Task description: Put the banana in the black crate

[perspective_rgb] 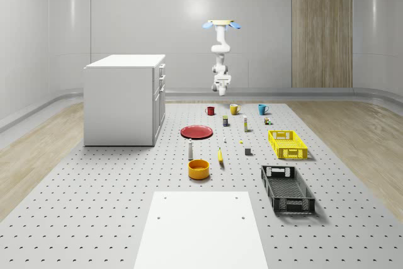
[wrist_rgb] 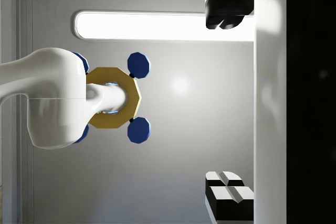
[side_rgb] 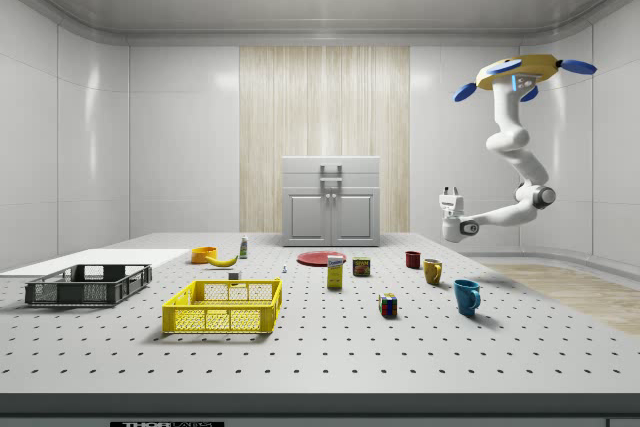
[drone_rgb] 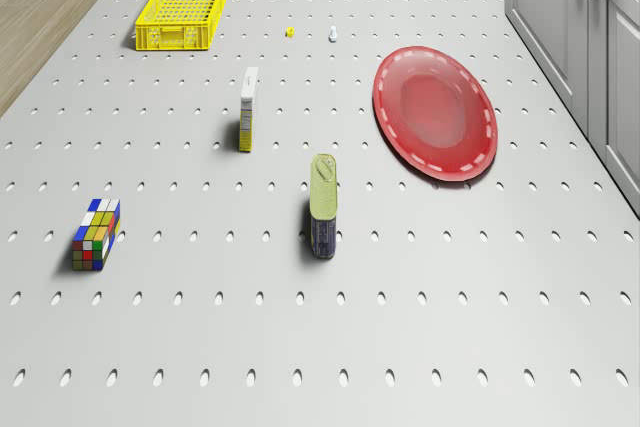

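High above the far end of the surface (perspective_rgb: 94,218), the drone (perspective_rgb: 221,24) hovers over the row of mugs, its arm folded down and the end effector (side_rgb: 451,191) turned upward, toward the drone's own body rather than toward anything on the surface. Its two fingers stand well apart in the wrist view, wide and holding nothing. The banana (perspective_rgb: 220,155) lies flat near the middle of the surface, just to the right of the orange bowl (perspective_rgb: 198,169) and close to a small white bottle (perspective_rgb: 190,150) in the whole-scene view; the black crate (perspective_rgb: 287,188) sits nearer and to the right, well apart from the banana, with the yellow crate (perspective_rgb: 288,143) just beyond it. The main risk, as I judge it, is the long approach: the end effector must swing round and come down a long way, and any drift of the hovering drone could carry the fingers onto the bowl or the bottle instead of the fruit. The banana is slim and curved, so a grip off its middle may let it roll or slip out during the carry. A third hazard is the two crates, alike in shape and neighbours, so a release made short would drop the banana into the yellow one or onto the bare surface between them.
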`<state>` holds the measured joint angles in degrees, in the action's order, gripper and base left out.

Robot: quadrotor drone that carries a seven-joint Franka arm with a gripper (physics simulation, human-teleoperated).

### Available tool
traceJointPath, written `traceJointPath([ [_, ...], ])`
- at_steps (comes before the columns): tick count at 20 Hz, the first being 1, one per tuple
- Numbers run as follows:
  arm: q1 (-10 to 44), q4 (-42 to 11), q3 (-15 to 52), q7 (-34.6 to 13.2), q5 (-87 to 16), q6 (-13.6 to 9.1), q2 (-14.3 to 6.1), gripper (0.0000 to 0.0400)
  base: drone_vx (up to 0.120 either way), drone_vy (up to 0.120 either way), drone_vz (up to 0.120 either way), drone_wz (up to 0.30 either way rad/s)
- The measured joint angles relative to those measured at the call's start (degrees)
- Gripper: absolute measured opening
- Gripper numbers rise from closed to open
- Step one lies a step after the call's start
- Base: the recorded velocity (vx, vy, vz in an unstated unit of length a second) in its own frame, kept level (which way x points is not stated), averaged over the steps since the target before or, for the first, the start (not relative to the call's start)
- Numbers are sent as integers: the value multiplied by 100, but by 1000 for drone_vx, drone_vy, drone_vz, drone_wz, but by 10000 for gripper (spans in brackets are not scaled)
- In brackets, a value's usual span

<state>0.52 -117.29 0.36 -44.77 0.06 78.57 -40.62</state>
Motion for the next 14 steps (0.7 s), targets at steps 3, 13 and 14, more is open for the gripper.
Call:
traceJointPath([
  [3,3,-9,6,-1,-8,13,-9,400,120,-120,0,0],
  [13,25,-39,73,-11,-99,56,-39,400,120,-120,0,0],
  [14,30,-42,88,-14,-120,61,-42,400,120,-120,0,0],
])
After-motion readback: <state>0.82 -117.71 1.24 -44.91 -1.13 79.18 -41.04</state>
